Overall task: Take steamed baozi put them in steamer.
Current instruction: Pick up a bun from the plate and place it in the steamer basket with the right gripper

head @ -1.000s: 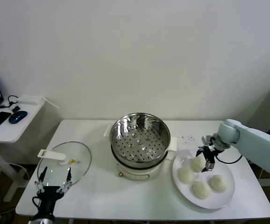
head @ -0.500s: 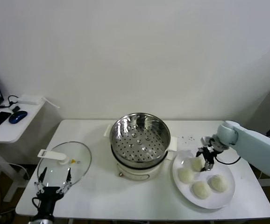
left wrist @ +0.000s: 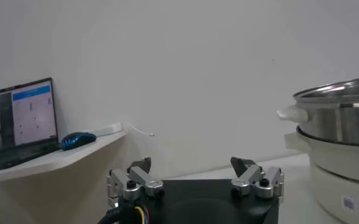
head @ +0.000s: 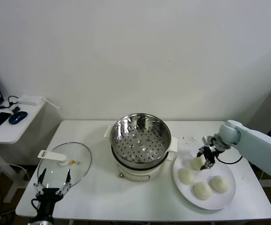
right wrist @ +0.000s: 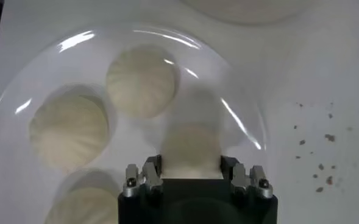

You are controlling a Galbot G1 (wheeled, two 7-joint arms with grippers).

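Baozi, a small round off-white dough bun (head: pixel 197 162), now sits lifted slightly off the flat white plate (head: pixel 222 200), pinched between the right hand (head: pixel 205 162) whose fingers were wide a second ago; three smooth matte buns remain, the shiny perforated steel steamer (head: pixel 140 138) empty. Left hand (head: pixel 52 185) idles open beside the bench

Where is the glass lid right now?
In the head view the glass lid lies flat on the table's left side, left of the steamer, just beyond the parked left pincer.
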